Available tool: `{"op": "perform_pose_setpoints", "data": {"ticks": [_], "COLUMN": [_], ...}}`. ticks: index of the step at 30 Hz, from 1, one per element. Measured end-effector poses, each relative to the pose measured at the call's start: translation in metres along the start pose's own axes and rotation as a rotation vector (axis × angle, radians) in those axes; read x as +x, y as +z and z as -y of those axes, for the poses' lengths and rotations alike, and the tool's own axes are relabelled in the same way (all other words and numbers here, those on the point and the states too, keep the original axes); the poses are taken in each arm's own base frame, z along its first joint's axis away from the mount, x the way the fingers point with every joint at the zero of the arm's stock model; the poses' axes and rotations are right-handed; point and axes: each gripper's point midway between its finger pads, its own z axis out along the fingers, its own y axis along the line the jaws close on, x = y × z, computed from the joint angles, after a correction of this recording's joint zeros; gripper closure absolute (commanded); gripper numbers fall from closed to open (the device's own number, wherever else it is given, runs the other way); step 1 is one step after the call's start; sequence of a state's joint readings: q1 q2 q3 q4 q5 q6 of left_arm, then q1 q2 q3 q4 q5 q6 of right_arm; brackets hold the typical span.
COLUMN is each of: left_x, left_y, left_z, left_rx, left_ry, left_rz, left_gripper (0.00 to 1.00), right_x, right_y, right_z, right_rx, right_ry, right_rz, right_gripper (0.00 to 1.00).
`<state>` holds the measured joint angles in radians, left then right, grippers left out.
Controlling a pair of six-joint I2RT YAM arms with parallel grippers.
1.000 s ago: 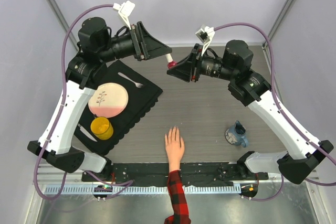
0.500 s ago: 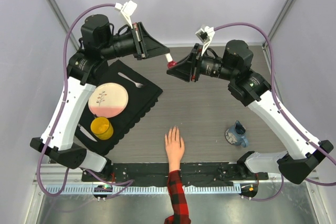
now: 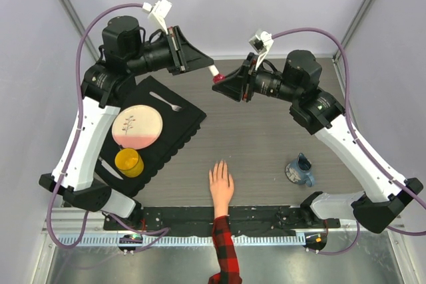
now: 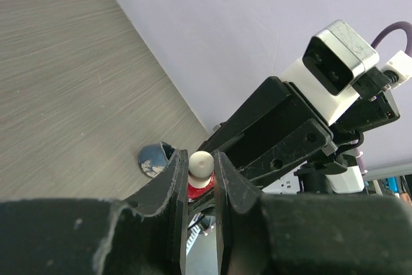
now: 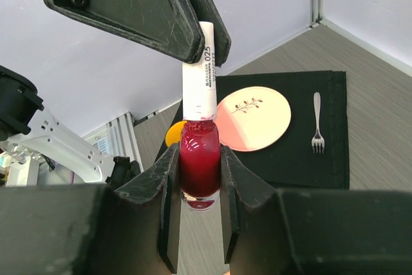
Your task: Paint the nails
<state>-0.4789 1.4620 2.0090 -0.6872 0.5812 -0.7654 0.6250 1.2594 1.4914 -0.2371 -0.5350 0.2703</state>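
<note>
A pale hand (image 3: 220, 184) with a red-and-black plaid sleeve lies palm down at the table's near edge; its nails are too small to make out. High above the far middle of the table, my right gripper (image 3: 219, 85) is shut on a small red polish bottle (image 5: 199, 165). My left gripper (image 3: 212, 69) is shut on the bottle's white cap (image 5: 198, 72), which still sits on the bottle. The cap's end (image 4: 200, 162) shows between the left fingers (image 4: 174, 188). Both grippers are far from the hand.
A black placemat (image 3: 178, 116) at the left holds a pink plate (image 3: 137, 127), a fork (image 3: 166, 102) and a yellow cup (image 3: 128, 162). A blue mug (image 3: 301, 171) stands at the right near the front.
The left gripper has closed on the cap, with hardly any shift of the arm. The right gripper and bottle have stayed almost in place. The hand has not moved.
</note>
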Motion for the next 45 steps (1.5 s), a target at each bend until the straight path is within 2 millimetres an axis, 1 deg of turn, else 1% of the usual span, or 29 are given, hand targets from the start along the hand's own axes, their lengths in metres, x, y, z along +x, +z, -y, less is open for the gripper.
{"op": "perform_pose_setpoints", "data": {"ticks": [5, 15, 16, 17, 18, 19, 20, 22, 23, 27, 29, 31, 33, 36, 39, 43, 45], "left_x": [-0.002, -0.002, -0.002, -0.002, -0.002, -0.002, -0.002, -0.004, -0.004, -0.007, -0.010, -0.013, -0.014, -0.018, -0.027, -0.034, -0.035], "left_y": [-0.001, 0.002, 0.001, 0.001, 0.001, 0.001, 0.000, 0.001, 0.000, -0.009, -0.016, -0.021, -0.025, -0.027, -0.025, -0.027, -0.029], "left_z": [0.003, -0.014, -0.016, -0.016, -0.017, -0.017, -0.016, -0.015, -0.018, -0.027, -0.025, -0.019, -0.010, 0.004, 0.018, 0.032, 0.038], "left_rx": [-0.013, -0.072, -0.073, -0.075, -0.075, -0.073, -0.068, -0.052, -0.045, -0.033, -0.012, 0.028, 0.084, 0.181, 0.274, 0.350, 0.378], "left_ry": [0.002, -0.075, -0.086, -0.097, -0.107, -0.112, -0.115, -0.113, -0.120, -0.122, -0.112, -0.094, -0.079, -0.072, -0.058, -0.035, -0.022], "left_rz": [-0.009, -0.041, -0.045, -0.047, -0.049, -0.049, -0.050, -0.042, -0.032, 0.020, 0.056, 0.096, 0.133, 0.165, 0.191, 0.208, 0.209], "left_gripper": [1.00, 1.00, 0.98, 0.88, 0.82, 0.74, 0.56, 0.46, 0.40, 0.32, 0.30, 0.30, 0.33, 0.36, 0.38, 0.44, 0.45], "right_x": [-0.005, 0.005, 0.005, 0.006, 0.006, 0.006, 0.005, 0.004, 0.004, 0.004, 0.001, -0.003, -0.009, -0.019, -0.024, -0.028, -0.030], "right_y": [0.000, 0.007, 0.008, 0.008, 0.009, 0.009, 0.010, 0.009, 0.009, 0.010, 0.010, 0.010, 0.011, 0.012, 0.013, 0.014, 0.014], "right_z": [-0.001, 0.007, 0.007, 0.007, 0.007, 0.007, 0.007, 0.006, 0.006, 0.003, -0.002, -0.007, -0.015, -0.026, -0.033, -0.039, -0.042], "right_rx": [-0.002, 0.019, 0.024, 0.027, 0.033, 0.035, 0.037, 0.038, 0.037, 0.008, -0.026, -0.065, -0.121, -0.208, -0.266, -0.321, -0.341], "right_ry": [-0.021, -0.019, -0.019, -0.019, -0.020, -0.020, -0.021, -0.019, -0.014, 0.027, 0.052, 0.075, 0.101, 0.141, 0.178, 0.214, 0.227], "right_rz": [0.010, -0.018, -0.019, -0.020, -0.021, -0.020, -0.017, -0.015, -0.015, -0.017, -0.011, 0.000, 0.013, 0.043, 0.060, 0.074, 0.081], "right_gripper": [0.99, 0.99, 0.99, 0.99, 0.99, 0.99, 0.99, 0.99, 0.99, 0.99, 0.99, 0.99, 0.99, 0.99, 0.99, 0.99, 0.99]}}
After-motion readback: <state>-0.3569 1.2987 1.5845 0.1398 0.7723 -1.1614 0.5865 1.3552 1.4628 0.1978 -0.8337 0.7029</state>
